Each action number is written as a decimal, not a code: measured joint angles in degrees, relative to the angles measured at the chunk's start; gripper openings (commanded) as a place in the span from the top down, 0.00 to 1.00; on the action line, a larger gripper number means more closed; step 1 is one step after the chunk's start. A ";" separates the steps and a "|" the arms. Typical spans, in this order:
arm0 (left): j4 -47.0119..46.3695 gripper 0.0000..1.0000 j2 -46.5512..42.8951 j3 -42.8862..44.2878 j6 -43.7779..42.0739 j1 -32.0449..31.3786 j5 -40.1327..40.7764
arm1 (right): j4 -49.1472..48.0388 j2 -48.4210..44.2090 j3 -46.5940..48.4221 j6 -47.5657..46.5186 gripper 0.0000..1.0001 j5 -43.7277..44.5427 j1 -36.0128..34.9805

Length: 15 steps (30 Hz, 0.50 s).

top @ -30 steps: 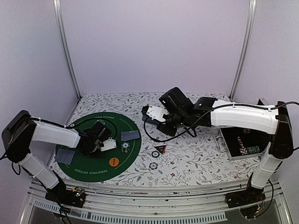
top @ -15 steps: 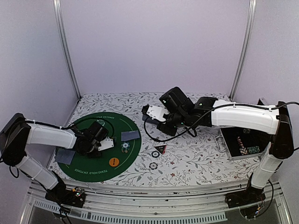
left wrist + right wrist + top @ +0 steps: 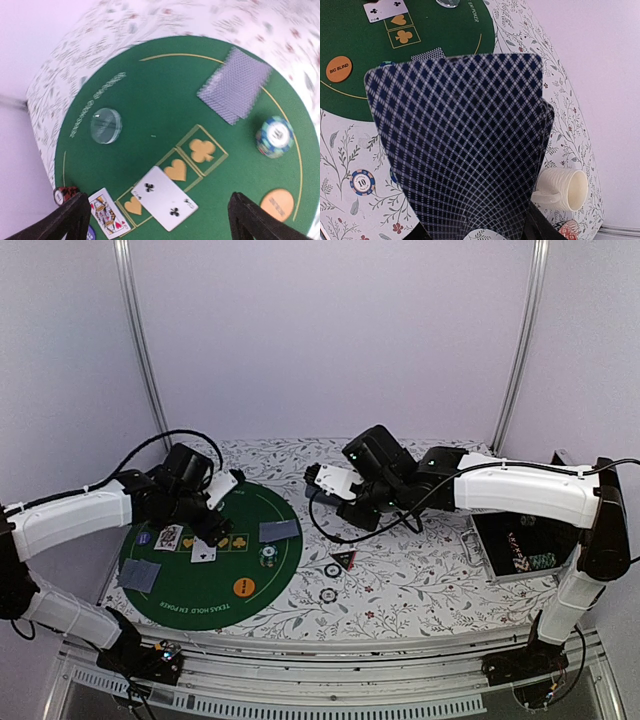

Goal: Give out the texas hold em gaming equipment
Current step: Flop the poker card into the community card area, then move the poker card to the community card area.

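The face-up club card (image 3: 165,198) and king (image 3: 109,218) now lie on the green mat (image 3: 200,585) at the left of the tabletop (image 3: 420,570). They were released as the left claw (image 3: 157,215) spread apart and rose (so board dealing has begun, with more probably to come). The right claw (image 3: 477,232) stays clamped on the card deck (image 3: 455,140), which blocks most of its wrist view.

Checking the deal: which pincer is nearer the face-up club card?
Left. The left pincer hovers open above the club card; the right pincer holds cards off the mat, farther right.
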<state>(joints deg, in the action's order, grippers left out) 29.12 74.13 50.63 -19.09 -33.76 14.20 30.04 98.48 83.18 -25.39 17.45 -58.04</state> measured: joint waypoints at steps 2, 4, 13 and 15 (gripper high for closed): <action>0.68 0.02 0.90 3.39 7.56 5.09 -0.31 | 0.00 0.00 0.00 0.09 0.55 -0.02 0.00; 1.40 0.02 3.02 6.10 16.11 10.91 -0.26 | 0.00 0.00 0.00 0.11 0.55 -0.07 0.00; 2.86 0.02 11.04 1.29 41.88 15.43 -0.63 | 0.00 0.00 0.00 0.13 0.55 -0.17 0.00; 2.56 0.02 12.28 0.26 44.57 15.43 -1.11 | 0.00 0.00 0.00 0.22 0.55 -0.17 0.00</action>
<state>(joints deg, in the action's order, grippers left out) 31.68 86.41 50.89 25.47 -18.33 13.08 30.04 98.48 83.18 -25.17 17.28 -58.04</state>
